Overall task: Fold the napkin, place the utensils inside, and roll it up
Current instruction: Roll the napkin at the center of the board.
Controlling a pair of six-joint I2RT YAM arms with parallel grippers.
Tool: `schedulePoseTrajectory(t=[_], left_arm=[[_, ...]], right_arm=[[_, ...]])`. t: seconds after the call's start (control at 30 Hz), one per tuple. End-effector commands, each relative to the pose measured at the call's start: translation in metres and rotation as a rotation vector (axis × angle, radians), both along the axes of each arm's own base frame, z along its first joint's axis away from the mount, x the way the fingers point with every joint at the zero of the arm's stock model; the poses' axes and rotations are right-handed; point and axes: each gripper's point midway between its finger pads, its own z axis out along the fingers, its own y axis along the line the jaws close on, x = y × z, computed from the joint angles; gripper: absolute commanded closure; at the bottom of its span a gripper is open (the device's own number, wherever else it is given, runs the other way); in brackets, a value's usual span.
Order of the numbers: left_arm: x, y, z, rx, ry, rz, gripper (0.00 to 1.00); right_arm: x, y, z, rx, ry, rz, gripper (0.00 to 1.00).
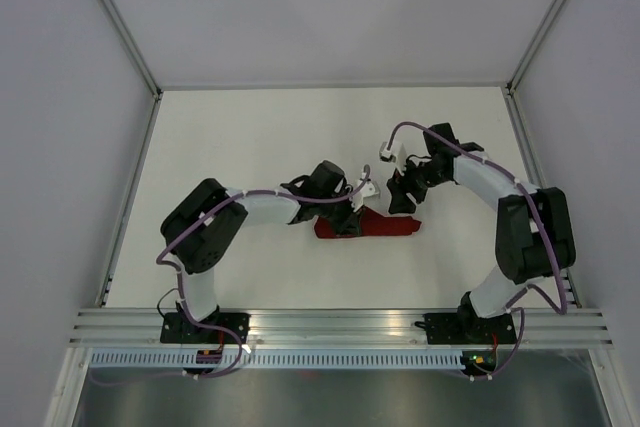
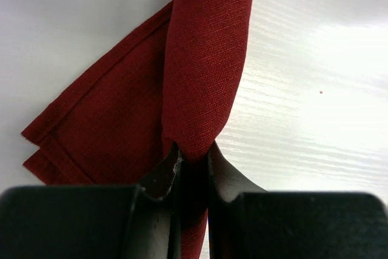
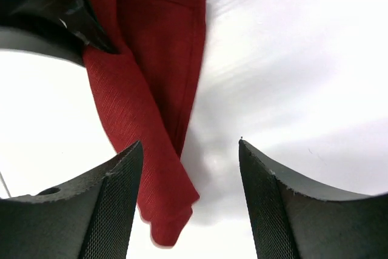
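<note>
The napkin (image 1: pixel 378 227), a single dark red cloth, lies on the white table (image 1: pixel 260 137) in front of the arms, between the two grippers. Part of it is wound into a narrow roll, and a flat folded corner with stitched hems sticks out beside that roll. What the roll contains cannot be seen in any view. The left gripper (image 2: pixel 194 157) is clamped partway along the roll, its two fingers pressed close with the cloth pinched between them; the cloth runs down between the fingers and is cut off at the bottom of the left wrist view. The right gripper (image 3: pixel 189 147) stands with its jaws spread wide, grasping nothing. One end of the roll lies below it, next to one finger, and whether it touches that finger cannot be told.
</note>
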Motion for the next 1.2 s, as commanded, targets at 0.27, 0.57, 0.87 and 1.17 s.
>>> schedulePoseTrajectory(t=[0.27,0.57,0.87,1.17], left_arm=[[-0.029,0.014,-0.025,0.056,0.534,-0.057,0.96],[-0.026,0.013,-0.033,0.09,0.642,-0.047,0.94],[-0.023,0.009,-0.029,0.084,0.66,-0.04,0.89],[-0.014,0.004,-0.009,0.056,0.585,-0.042,0.54]], right_arm=[[-0.014,0.0,0.04,0.101,-0.42,0.008,0.26],[-0.05,0.027,0.01,-0.026,-0.621,0.151,0.21],[-0.056,0.039,-0.021,-0.132,-0.679,0.213,0.25],[-0.069,0.031,-0.046,-0.208,-0.575,0.263,0.76]])
